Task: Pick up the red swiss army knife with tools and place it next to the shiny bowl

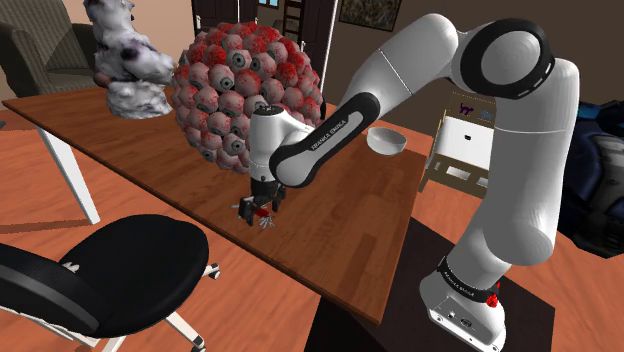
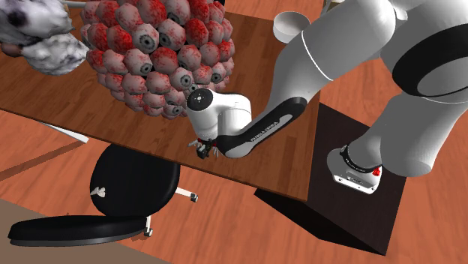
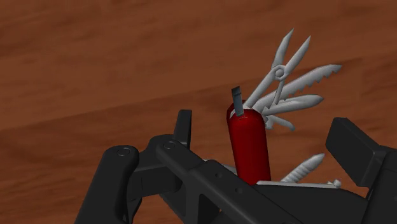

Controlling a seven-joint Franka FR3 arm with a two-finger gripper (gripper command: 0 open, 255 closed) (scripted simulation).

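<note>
The red Swiss army knife [image 3: 248, 143], its glossy body standing on end with silvery blades, a saw, scissors and a corkscrew fanned out to one side, sits between the two black fingers of my gripper [image 3: 266, 124]. My fingers stand wide apart. There is clear wood showing between one finger and the red handle, so I am straddling the knife, not clasping it. On the other side the fanned tools reach close to my second finger, and I cannot tell whether any tip touches it.

In the shoulder view the knife [image 1: 263, 220] is just under my gripper [image 1: 260, 205], on the brown wooden table [image 1: 150, 150] close to its near edge. From there it is too small for me to say whether it rests on the wood or hangs just above it.

The shiny pale bowl [image 1: 385, 141] sits well apart from the knife, further along the table and toward the shoulder view's right. A large ball of red-veined eyeballs [image 1: 240, 95] stands just behind my wrist, with a lumpy white-and-grey blotched figure [image 1: 125, 60] beyond it. A black office chair [image 1: 120, 265] is below the table edge, near the knife.
</note>
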